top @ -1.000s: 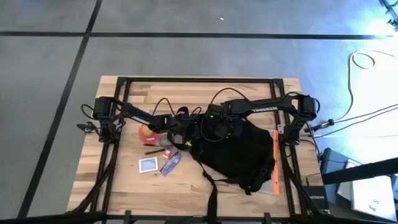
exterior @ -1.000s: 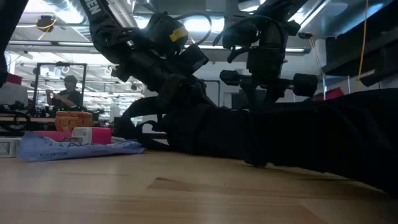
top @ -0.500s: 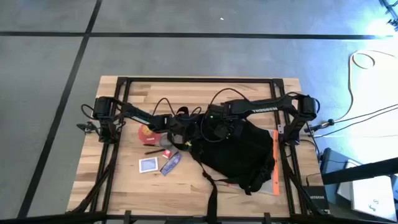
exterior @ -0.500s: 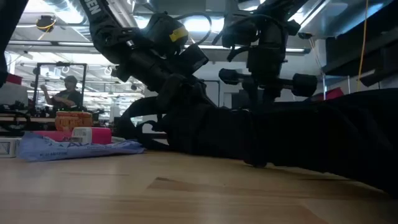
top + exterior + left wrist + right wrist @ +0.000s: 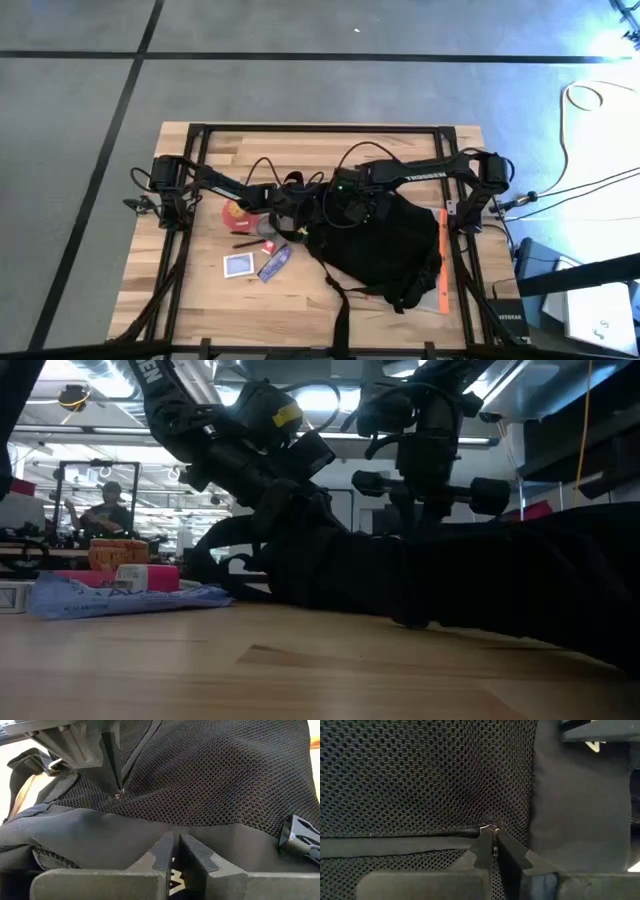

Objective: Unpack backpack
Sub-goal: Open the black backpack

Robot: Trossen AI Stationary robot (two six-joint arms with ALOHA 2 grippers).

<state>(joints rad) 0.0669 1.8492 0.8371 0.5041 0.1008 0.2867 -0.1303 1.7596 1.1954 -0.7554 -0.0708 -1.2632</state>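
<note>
Clearly the backpack [image 5: 385, 245] dominates the table [image 5: 300, 310]: it lies flat on the right half, its long axis running from the arms' meeting point near the table's middle toward the near right corner, with straps trailing off the near edge. Both arms reach in over its upper end, the left from the left side, the right from the right, so neither is really nearer; they work a little apart, the right on the mesh panel, the left on the smooth fabric band beside it.

Left of the bag sit loose items: a red and yellow object [image 5: 234, 211], a blue packet [image 5: 275, 262] and a small blue-bordered card [image 5: 238, 264].

The right gripper [image 5: 493, 851] is pinched together on a small metal zipper pull [image 5: 490, 827] at the end of a zip line in the mesh. The left gripper [image 5: 176, 849] has its fingers pressed nearly together against the black fabric, apparently clamping a fold of the bag just beside that zip.
</note>
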